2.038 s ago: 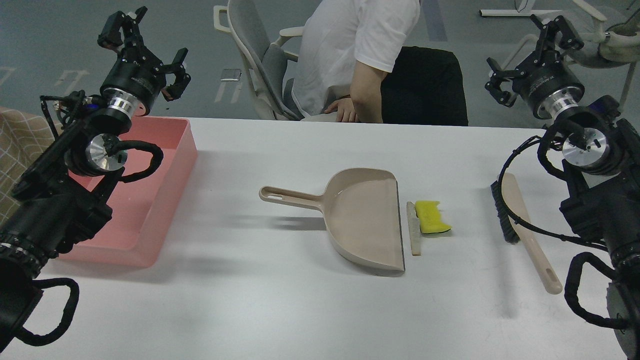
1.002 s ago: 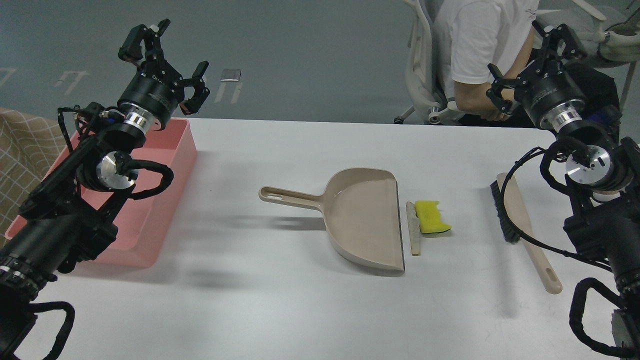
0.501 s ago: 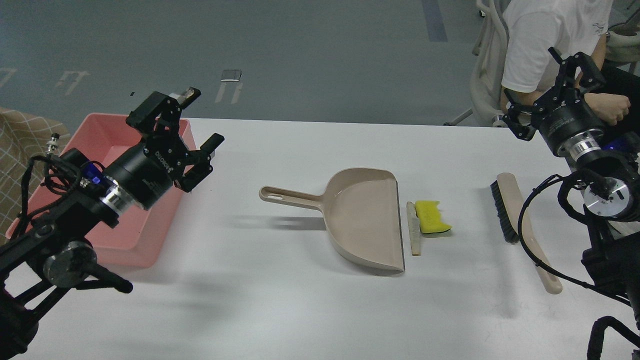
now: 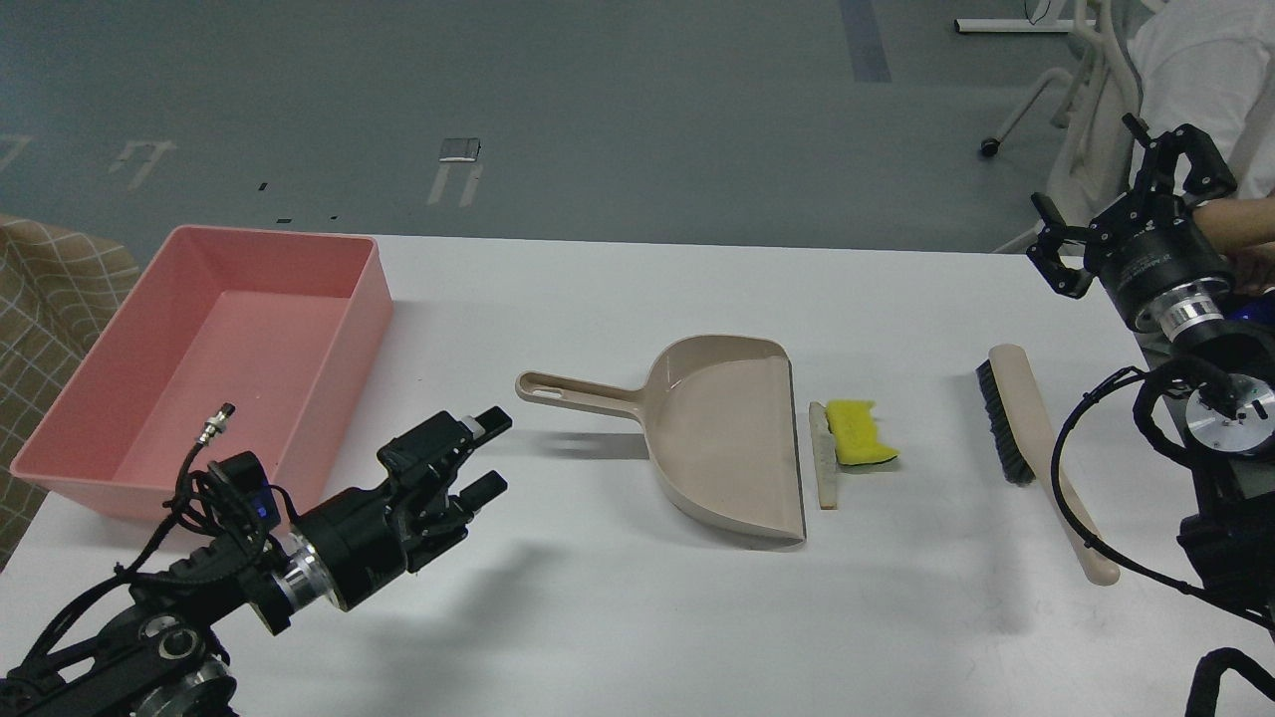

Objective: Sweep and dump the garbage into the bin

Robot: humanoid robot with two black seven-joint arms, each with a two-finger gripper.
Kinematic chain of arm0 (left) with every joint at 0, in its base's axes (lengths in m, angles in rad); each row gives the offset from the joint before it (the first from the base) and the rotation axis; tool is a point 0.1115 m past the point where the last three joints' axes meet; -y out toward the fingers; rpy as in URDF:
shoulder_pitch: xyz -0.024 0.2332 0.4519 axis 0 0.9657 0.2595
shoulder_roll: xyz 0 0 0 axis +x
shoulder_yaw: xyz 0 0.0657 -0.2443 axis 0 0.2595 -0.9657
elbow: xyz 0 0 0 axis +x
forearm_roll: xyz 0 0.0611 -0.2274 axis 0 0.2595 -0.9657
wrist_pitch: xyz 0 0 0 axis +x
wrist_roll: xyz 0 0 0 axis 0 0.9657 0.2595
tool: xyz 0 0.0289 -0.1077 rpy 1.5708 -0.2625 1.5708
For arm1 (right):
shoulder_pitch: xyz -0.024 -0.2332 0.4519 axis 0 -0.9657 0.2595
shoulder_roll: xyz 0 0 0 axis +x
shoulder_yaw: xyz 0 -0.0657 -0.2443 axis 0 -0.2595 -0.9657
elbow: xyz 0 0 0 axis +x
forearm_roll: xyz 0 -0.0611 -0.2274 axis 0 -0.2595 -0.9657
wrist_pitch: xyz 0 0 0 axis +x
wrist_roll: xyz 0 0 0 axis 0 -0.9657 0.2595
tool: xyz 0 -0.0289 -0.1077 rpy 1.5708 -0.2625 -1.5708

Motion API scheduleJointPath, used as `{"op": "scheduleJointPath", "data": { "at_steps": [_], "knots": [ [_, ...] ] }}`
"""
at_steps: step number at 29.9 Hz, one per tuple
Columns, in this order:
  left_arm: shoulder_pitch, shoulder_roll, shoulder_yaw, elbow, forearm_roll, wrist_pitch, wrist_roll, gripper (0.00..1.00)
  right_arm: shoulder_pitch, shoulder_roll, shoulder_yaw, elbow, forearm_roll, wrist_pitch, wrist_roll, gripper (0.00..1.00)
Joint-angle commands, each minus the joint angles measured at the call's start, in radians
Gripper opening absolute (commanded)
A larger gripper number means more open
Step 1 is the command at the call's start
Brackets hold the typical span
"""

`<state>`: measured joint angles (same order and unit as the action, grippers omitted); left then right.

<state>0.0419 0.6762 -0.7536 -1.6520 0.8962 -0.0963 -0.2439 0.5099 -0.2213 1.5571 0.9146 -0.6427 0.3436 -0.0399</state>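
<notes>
The yellow sponge piece [image 4: 861, 432] and the thin pale stick [image 4: 823, 456] lie on the white table just right of the beige dustpan [image 4: 727, 433], whose handle [image 4: 573, 392] points left. The pink bin [image 4: 214, 363] stands empty at the far left. My left gripper [image 4: 488, 455] is open and empty, low over the table, left of the dustpan handle. My right gripper [image 4: 1126, 199] is open and empty, raised at the far right, above and beyond the beige brush [image 4: 1031, 438] with black bristles.
A person in a white shirt [image 4: 1210, 70] sits on a chair at the top right, close behind my right gripper. A checked cloth [image 4: 45, 299] hangs at the table's left edge. Bare table lies in front of the dustpan.
My left arm swung down from above the bin to low over the table near the dustpan handle. My right gripper shifted right. The person rolled from the table's middle to the far right.
</notes>
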Motion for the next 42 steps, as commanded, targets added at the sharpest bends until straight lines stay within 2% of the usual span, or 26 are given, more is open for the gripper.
{"op": "scheduleJointPath", "data": {
  "at_steps": [1, 10, 15, 18, 22, 29, 42],
  "knots": [
    [-0.040, -0.102, 0.016, 0.119, 0.001, 0.013, -0.005, 0.93, -0.001, -0.010, 0.006, 0.000, 0.000, 0.000, 0.000, 1.00],
    [-0.148, -0.210, 0.022, 0.224, 0.000, 0.058, -0.006, 0.89, -0.004, -0.006, 0.035, 0.000, 0.000, -0.001, 0.000, 1.00],
    [-0.211, -0.277, 0.017, 0.343, -0.002, 0.058, -0.009, 0.89, -0.011, -0.009, 0.037, 0.000, 0.000, 0.000, 0.000, 1.00],
    [-0.232, -0.291, 0.011, 0.374, -0.006, 0.059, -0.025, 0.89, -0.017, -0.012, 0.038, -0.002, 0.000, 0.000, 0.000, 1.00],
    [-0.266, -0.299, 0.014, 0.434, -0.006, 0.060, -0.067, 0.88, -0.022, -0.020, 0.038, -0.002, 0.000, -0.001, 0.000, 1.00],
    [-0.272, -0.311, 0.020, 0.440, -0.002, 0.060, -0.069, 0.69, -0.027, -0.020, 0.040, -0.003, 0.000, 0.000, 0.000, 1.00],
    [-0.297, -0.337, 0.026, 0.454, 0.000, 0.061, -0.068, 0.68, -0.044, -0.020, 0.040, -0.002, 0.000, -0.001, 0.000, 1.00]
  ]
}}
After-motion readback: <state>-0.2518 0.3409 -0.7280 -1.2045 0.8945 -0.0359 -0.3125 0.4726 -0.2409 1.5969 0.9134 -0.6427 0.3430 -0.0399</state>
